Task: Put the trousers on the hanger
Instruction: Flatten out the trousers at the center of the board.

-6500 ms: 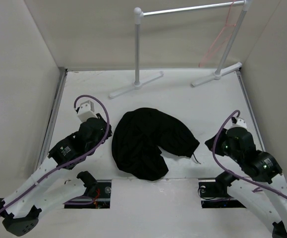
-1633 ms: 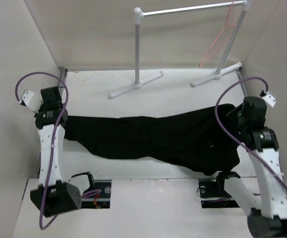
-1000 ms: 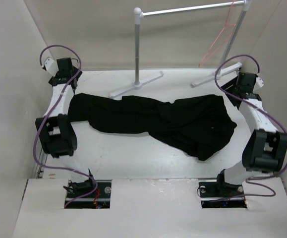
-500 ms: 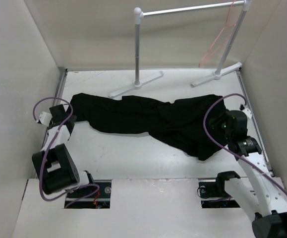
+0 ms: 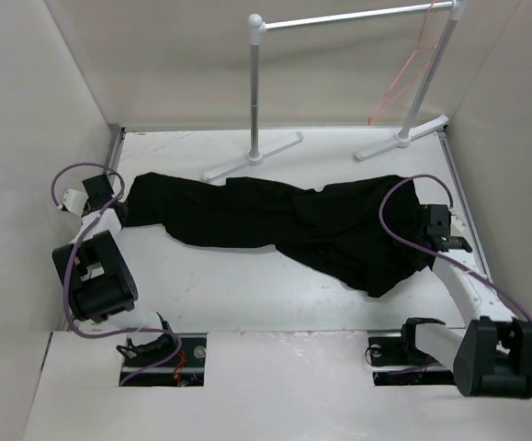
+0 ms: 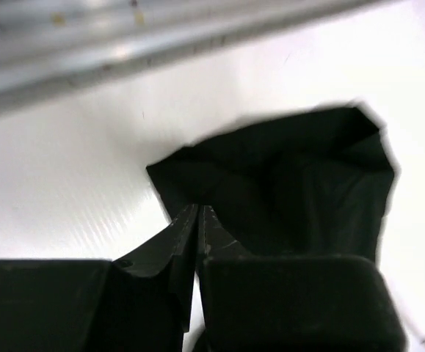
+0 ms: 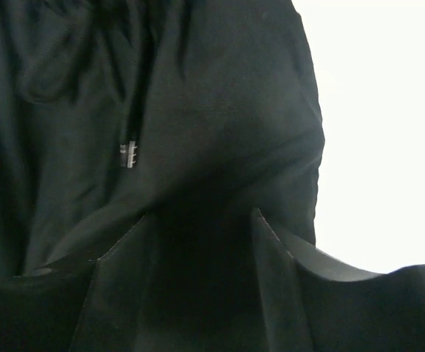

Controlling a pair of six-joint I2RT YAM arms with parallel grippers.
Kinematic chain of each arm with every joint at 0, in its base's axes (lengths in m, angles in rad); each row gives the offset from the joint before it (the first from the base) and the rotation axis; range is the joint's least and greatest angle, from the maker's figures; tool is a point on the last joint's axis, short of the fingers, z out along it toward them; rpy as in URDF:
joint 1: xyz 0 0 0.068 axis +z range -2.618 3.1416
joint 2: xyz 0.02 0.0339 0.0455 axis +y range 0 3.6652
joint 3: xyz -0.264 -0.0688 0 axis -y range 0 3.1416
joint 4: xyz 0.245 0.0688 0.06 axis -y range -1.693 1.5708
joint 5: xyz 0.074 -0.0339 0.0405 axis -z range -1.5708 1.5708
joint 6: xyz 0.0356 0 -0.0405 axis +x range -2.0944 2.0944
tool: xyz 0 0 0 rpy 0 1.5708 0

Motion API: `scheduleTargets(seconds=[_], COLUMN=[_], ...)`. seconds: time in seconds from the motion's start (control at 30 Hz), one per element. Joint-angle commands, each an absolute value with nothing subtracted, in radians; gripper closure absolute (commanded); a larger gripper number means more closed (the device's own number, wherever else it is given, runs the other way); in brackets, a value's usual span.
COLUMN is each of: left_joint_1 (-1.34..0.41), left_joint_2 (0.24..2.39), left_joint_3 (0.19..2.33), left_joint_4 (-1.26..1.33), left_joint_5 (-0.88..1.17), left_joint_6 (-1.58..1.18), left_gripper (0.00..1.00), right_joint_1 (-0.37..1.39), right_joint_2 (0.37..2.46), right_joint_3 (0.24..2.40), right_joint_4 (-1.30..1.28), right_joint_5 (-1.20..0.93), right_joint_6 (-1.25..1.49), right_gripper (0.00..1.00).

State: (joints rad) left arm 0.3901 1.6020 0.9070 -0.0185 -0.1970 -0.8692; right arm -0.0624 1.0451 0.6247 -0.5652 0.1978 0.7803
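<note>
Has drawn the trousers point(image 5: 275, 225) out of a heap into one long strip across the desk point(image 5: 275, 299). Holds the clenched left hand point(image 6: 199, 209) empty above a loose leg end. Straddles the waist with the right hand point(image 7: 201, 216); cannot tell whether gripping. Leaves the hanger point(image 5: 403, 78) on the far rack point(image 5: 255, 92), so probably fetching it next.
</note>
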Motion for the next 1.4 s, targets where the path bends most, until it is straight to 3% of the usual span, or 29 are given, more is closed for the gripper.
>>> scheduleTargets(seconds=[0.0,0.1,0.17,0.27,0.37,0.43,0.47,0.53,0.57,0.63,0.7,0.83,0.9,0.93,0.97,1.0,1.03,1.17,1.37], left_joint_1=[0.409,0.413,0.426,0.433,0.386,0.380,0.378,0.377,0.377,0.369,0.358,0.349,0.351,0.358,0.366,0.381,0.393,0.436,0.545], left_joint_2=[1.462,1.434,1.431,1.407,1.391,1.388,1.403,1.443,1.474,1.554,1.623,1.681,1.672,1.658,1.634,1.606,1.577,1.458,1.281], left_joint_3=[0.979,0.989,0.970,0.914,0.850,0.810,0.801,0.799,0.805,0.839,0.873,0.910,0.926,0.934,0.937,0.942,0.948,0.948,0.858], left_joint_4=[-0.090,-0.136,-0.152,-0.143,-0.085,-0.060,-0.043,-0.025,-0.017,0.008,0.024,0.051,0.046,0.038,0.029,0.011,-0.014,-0.119,-0.336], left_joint_5=[-0.333,-0.363,-0.365,-0.339,-0.257,-0.203,-0.181,-0.140,-0.123,-0.085,-0.075,-0.094,-0.100,-0.116,-0.136,-0.159,-0.182,-0.276,-0.370], left_joint_6=[-0.879,-0.874,-0.879,-0.893,-0.881,-0.887,-0.884,-0.882,-0.888,-0.896,-0.913,-0.951,-0.951,-0.948,-0.946,-0.946,-0.945,-0.937,-0.937], left_gripper=[0.97,0.97,0.97,0.92,0.67,0.45,0.38,0.36,0.36,0.36,0.43,0.80,0.91,0.95,0.97,0.98,0.98,1.00,0.95], right_joint_1=[-0.044,-0.050,-0.073,-0.081,-0.107,-0.102,-0.090,-0.046,-0.016,0.039,0.080,0.088,0.088,0.075,0.056,0.039,0.025,-0.005,0.013], right_joint_2=[1.115,1.186,1.161,1.025,0.905,0.864,0.853,0.812,0.792,0.772,0.807,0.940,0.994,1.012,1.020,1.006,0.977,0.772,0.602], right_joint_3=[0.621,0.609,0.595,0.574,0.575,0.584,0.598,0.601,0.594,0.580,0.562,0.506,0.502,0.505,0.517,0.532,0.546,0.568,0.597], right_joint_4=[-0.462,-0.448,-0.465,-0.528,-0.590,-0.589,-0.598,-0.624,-0.638,-0.663,-0.663,-0.563,-0.516,-0.502,-0.506,-0.531,-0.564,-0.754,-0.948], right_joint_5=[0.178,0.153,0.143,0.182,0.227,0.238,0.239,0.241,0.239,0.227,0.197,0.120,0.110,0.123,0.136,0.153,0.184,0.287,0.236], right_joint_6=[0.816,0.819,0.839,0.871,0.870,0.850,0.827,0.808,0.811,0.845,0.888,0.925,0.928,0.925,0.922,0.916,0.913,0.923,1.049], right_gripper=[0.48,0.85,0.99,1.00,0.99,0.72,0.59,0.38,0.33,0.25,0.22,0.27,0.41,0.61,0.82,0.93,0.96,1.00,0.97])
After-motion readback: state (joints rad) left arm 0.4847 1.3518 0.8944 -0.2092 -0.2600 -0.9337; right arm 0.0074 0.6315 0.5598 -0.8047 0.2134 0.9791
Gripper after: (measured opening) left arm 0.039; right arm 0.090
